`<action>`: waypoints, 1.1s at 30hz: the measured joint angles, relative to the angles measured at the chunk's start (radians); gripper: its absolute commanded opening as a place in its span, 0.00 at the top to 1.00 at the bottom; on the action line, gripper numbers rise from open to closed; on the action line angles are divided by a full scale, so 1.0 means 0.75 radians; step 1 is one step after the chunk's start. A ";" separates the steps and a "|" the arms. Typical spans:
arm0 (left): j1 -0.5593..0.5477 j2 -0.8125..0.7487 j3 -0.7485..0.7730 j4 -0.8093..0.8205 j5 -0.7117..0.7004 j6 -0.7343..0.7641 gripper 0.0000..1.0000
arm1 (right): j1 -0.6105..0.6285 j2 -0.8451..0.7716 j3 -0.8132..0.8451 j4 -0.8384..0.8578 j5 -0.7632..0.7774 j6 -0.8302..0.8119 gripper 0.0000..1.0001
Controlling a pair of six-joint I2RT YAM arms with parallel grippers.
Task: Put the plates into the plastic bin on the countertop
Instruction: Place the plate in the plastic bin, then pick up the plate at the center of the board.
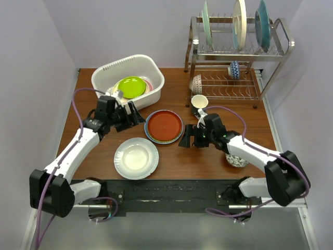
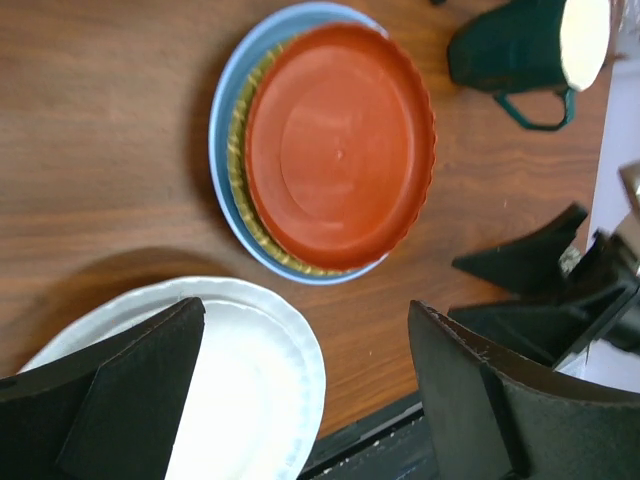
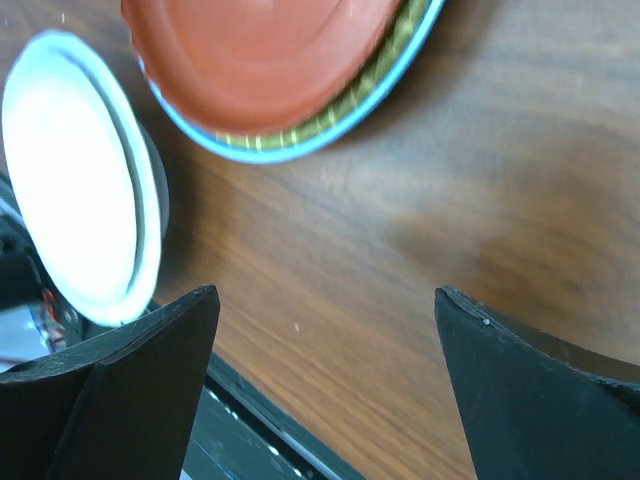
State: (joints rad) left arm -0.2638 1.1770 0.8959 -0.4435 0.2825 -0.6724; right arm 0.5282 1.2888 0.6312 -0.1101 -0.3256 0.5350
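**Task partly complete.** Nearest the arm bases, a white plate lies alone on the bench. Just beyond it, a red-brown plate tops a stack of three. The left jaws and right jaws flank this stack, both spread apart and empty. Farther back, the plastic bin already holds a lime plate over others. Three plates stand upright in the wire rack, far right, not yet moved.
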 measured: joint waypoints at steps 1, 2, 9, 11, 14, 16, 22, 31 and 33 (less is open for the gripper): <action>-0.020 0.002 -0.019 0.013 -0.004 -0.009 0.14 | 0.000 0.035 0.026 -0.003 0.003 0.009 0.11; -0.045 0.007 -0.036 0.023 -0.010 -0.021 0.14 | 0.000 0.065 0.051 -0.003 0.006 0.016 0.13; -0.157 0.106 -0.078 0.113 -0.055 -0.073 0.23 | 0.000 0.208 0.211 -0.008 0.033 0.048 0.21; -0.170 0.153 -0.078 0.141 -0.069 -0.084 0.25 | 0.000 0.229 0.240 -0.007 0.033 0.054 0.21; -0.175 0.234 -0.067 0.160 -0.087 -0.091 0.35 | 0.000 0.240 0.252 -0.007 0.033 0.056 0.21; -0.175 0.294 -0.048 0.165 -0.099 -0.090 0.43 | 0.000 0.240 0.252 -0.008 0.033 0.056 0.21; -0.176 0.429 0.018 0.192 -0.110 -0.086 0.47 | 0.000 0.240 0.252 -0.008 0.033 0.061 0.20; -0.178 0.534 0.103 0.202 -0.116 -0.076 0.57 | 0.000 0.240 0.252 -0.009 0.033 0.064 0.20; -0.179 0.555 0.115 0.203 -0.118 -0.066 0.58 | 0.000 0.240 0.252 -0.009 0.033 0.064 0.20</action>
State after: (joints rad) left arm -0.3981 1.5932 0.9825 -0.2909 0.1940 -0.7219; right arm 0.5282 1.4685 0.8200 -0.1165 -0.3008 0.5831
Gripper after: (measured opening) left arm 0.441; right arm 0.801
